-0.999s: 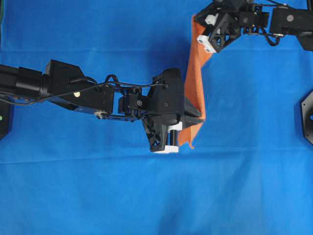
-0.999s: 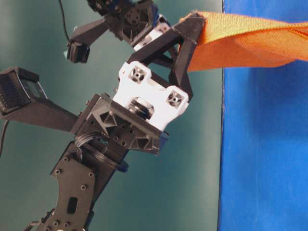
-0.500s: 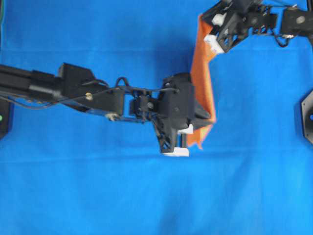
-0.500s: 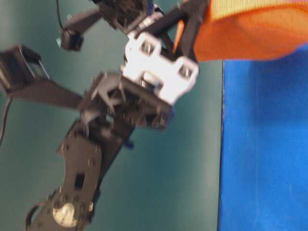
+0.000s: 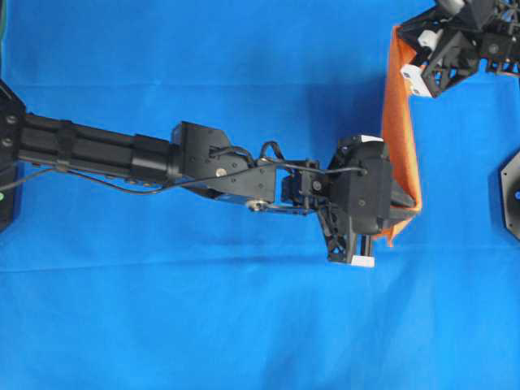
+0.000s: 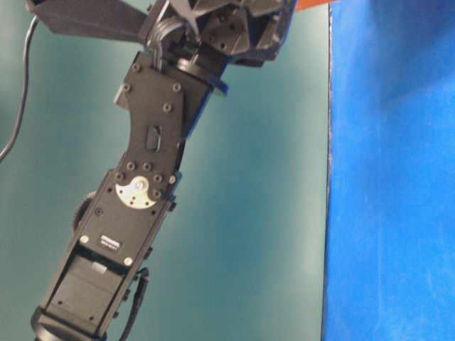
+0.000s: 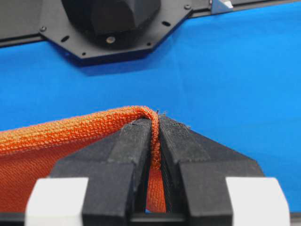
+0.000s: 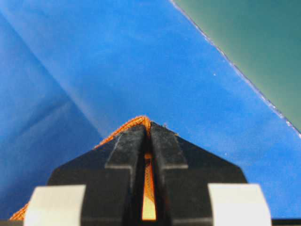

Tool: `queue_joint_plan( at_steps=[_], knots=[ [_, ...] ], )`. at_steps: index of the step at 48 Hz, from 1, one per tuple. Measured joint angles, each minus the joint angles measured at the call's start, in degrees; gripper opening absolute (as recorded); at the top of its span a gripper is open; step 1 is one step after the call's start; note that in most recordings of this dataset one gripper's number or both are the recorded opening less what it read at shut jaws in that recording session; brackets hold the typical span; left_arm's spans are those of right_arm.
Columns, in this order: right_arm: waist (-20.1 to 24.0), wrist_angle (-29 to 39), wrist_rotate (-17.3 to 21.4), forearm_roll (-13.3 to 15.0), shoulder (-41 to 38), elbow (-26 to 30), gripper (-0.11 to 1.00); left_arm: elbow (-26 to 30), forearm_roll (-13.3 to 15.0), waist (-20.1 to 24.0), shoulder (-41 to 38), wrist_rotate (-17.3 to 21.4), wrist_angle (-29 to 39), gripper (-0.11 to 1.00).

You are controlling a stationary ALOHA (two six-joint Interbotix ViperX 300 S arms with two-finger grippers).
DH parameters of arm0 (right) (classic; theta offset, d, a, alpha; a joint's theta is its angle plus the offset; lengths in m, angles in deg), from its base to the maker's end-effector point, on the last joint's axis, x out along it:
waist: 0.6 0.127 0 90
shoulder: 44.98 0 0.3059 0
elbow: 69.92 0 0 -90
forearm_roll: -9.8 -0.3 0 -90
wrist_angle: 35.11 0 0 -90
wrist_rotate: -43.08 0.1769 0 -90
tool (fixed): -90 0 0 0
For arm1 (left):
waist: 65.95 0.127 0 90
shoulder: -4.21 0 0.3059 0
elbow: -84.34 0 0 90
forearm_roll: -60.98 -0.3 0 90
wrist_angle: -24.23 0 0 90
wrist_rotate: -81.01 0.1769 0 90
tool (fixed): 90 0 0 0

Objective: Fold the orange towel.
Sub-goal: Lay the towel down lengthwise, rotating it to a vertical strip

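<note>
- Left pincer (image 5: 398, 210) is clenched on the orange towel (image 5: 400, 130) at its near corner, above the blue cloth (image 5: 203, 309).
- Right pincer (image 5: 404, 50) grips the far corner; the towel hangs taut between them.
- Carry both corners level and lower them together so the edges meet.

The left arm (image 5: 162, 158) stretches level across the middle, jaws clamped; the right gripper (image 5: 406, 61), top right, is likewise clamped.

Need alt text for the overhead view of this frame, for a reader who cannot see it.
Both grippers hold the orange towel stretched in a narrow strip above the blue cloth: the left gripper is shut on its lower end, the right gripper on its upper end at the top right corner.
</note>
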Motion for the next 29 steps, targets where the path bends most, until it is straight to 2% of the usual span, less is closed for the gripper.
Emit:
queue_joint_plan(
  at_steps=[7,15,29],
  knots=[
    [0.88,-3.08,0.0,0.09,-2.81,0.26,0.02,-2.11,0.0,-0.26,0.09,-1.76,0.18,0.03],
    [2.2,-7.82,-0.18,0.09,-11.25,3.43,0.02,-8.61,0.09,-1.05,1.67,-3.96,0.18,0.03],
    [4.92,-11.07,-0.79,0.35,-28.65,14.59,0.02,-25.05,0.35,-1.41,8.53,-15.91,-4.92,0.03]
  ],
)
